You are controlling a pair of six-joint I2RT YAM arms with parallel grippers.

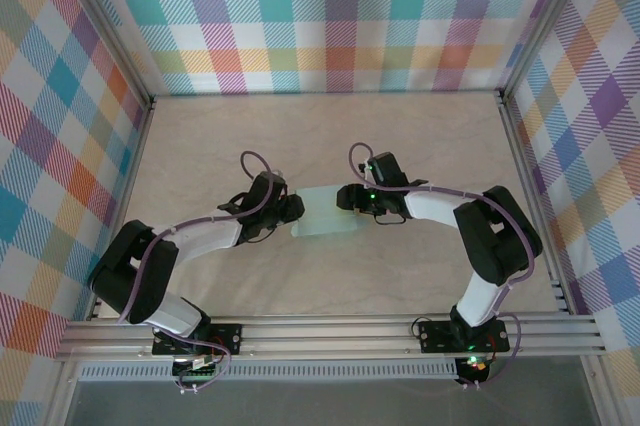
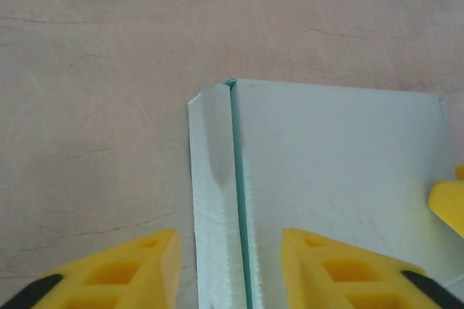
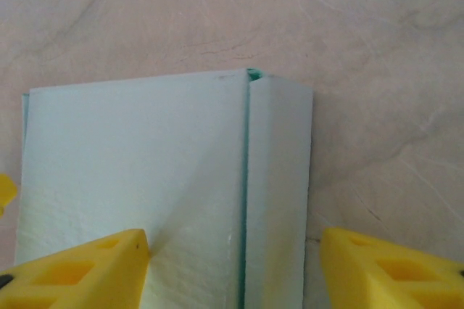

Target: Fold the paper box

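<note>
The paper box (image 1: 325,214) is a small pale mint-blue flat rectangular box lying on the table between both arms. My left gripper (image 1: 291,210) is at its left end. In the left wrist view the box (image 2: 333,171) shows a narrow side flap with a dark green crease, and my left gripper (image 2: 228,240) straddles that flap, open, with a small gap on the outer side. My right gripper (image 1: 349,197) is at the box's right end. In the right wrist view the box (image 3: 138,157) shows its other side flap, and my right gripper (image 3: 232,240) straddles it, open, one finger over the top panel.
The beige tabletop (image 1: 320,136) is walled by plaid panels at the back (image 1: 330,16) and both sides. An aluminium rail (image 1: 330,331) runs along the near edge by the arm bases. A yellow tip of the other gripper (image 2: 448,207) shows at the box's far end.
</note>
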